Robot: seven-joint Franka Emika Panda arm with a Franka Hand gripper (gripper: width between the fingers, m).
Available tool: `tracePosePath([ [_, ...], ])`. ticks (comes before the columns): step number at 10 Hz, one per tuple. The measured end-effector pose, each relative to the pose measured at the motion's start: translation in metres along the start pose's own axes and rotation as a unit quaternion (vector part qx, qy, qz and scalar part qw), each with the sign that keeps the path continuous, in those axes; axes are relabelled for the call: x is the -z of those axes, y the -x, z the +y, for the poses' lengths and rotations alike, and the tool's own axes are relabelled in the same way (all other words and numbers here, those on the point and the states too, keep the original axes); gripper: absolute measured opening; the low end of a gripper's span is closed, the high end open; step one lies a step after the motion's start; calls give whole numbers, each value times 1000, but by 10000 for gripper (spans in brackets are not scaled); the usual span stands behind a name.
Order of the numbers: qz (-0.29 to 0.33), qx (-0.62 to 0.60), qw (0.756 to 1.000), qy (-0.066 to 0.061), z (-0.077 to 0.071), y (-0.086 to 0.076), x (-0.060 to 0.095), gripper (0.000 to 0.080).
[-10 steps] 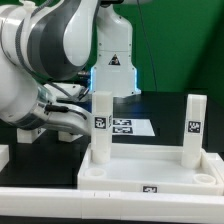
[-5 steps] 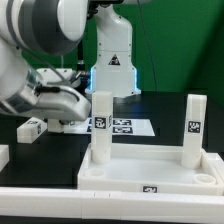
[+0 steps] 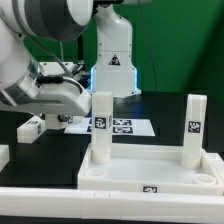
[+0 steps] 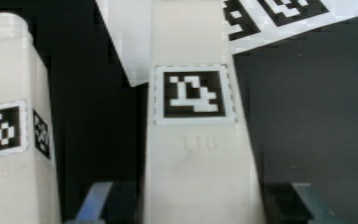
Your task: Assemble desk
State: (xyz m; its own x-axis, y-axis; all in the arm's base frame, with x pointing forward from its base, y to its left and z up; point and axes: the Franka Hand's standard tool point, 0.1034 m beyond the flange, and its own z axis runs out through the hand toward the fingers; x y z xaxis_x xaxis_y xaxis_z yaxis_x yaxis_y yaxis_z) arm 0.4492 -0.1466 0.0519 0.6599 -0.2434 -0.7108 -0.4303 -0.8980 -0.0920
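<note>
In the wrist view a white square leg (image 4: 194, 150) with a marker tag runs lengthwise between my fingers (image 4: 101, 200). My gripper (image 4: 202, 200) is shut on this leg, with a thin dark band on each side of it. In the exterior view my gripper (image 3: 60, 115) hangs low at the exterior view's left and partly hides this leg. A second loose leg (image 3: 32, 127) (image 4: 7, 100) lies on the table beside it. The white tabletop (image 3: 150, 172) lies in front, with one leg (image 3: 100, 125) and another leg (image 3: 195, 125) standing upright in its far corners.
The marker board (image 3: 128, 127) (image 4: 274, 15) lies flat behind the tabletop. A further white piece (image 3: 3, 155) shows at the exterior view's left edge. The robot's base (image 3: 112, 60) stands at the back. A white bar (image 3: 100, 205) runs along the front.
My arm has swung up. Over the last half second it has barely moved. The jaws keep the same width.
</note>
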Motion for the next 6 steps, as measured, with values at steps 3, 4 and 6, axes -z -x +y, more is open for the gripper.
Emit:
tracePosePath([
  [3, 100, 27, 995, 8, -20, -2, 48, 290],
  [4, 127, 26, 991, 10, -19, -4, 47, 290],
  [6, 205, 26, 978, 18, -17, -10, 51, 290],
])
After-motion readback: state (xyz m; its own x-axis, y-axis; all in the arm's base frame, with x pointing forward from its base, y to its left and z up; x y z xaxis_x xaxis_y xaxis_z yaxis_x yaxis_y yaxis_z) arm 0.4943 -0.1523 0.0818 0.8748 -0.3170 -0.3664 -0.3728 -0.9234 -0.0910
